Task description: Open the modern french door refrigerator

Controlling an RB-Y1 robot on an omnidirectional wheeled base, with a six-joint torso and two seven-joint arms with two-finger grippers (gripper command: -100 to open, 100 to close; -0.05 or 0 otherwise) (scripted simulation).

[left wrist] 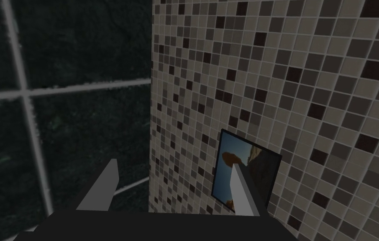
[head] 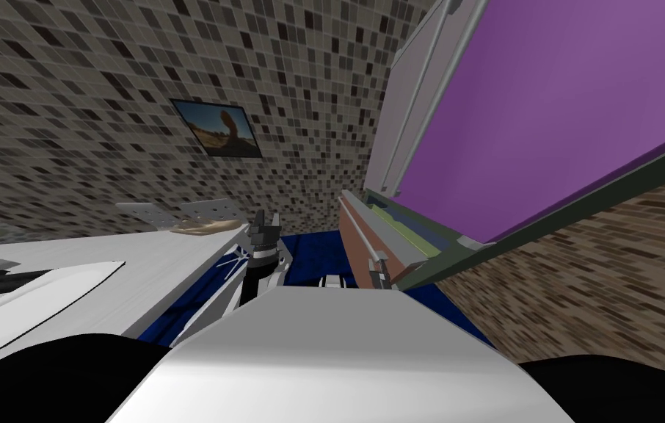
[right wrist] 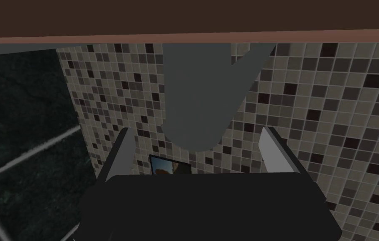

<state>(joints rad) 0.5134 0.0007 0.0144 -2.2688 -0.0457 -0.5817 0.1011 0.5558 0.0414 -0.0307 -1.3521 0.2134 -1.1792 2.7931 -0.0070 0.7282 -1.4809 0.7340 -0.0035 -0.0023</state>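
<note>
Refrigerator, dark-green-sided with one purple and one light grey door (head: 544, 110), towers at your right. Your right gripper (right wrist: 197, 132) stands wide open either side of a dull grey rounded handle bar (right wrist: 197, 96), gripping nothing. Expect a stiff, heavy door and a smooth bar, so clamp it squarely. Your left gripper (left wrist: 175, 164) hangs open, empty.

We face a mosaic-tiled wall (head: 103, 73) bearing a framed picture (head: 217, 129); white counter (head: 125, 272) at left, blue floor (head: 309, 253) below, brick wall (head: 617, 279) at right.
</note>
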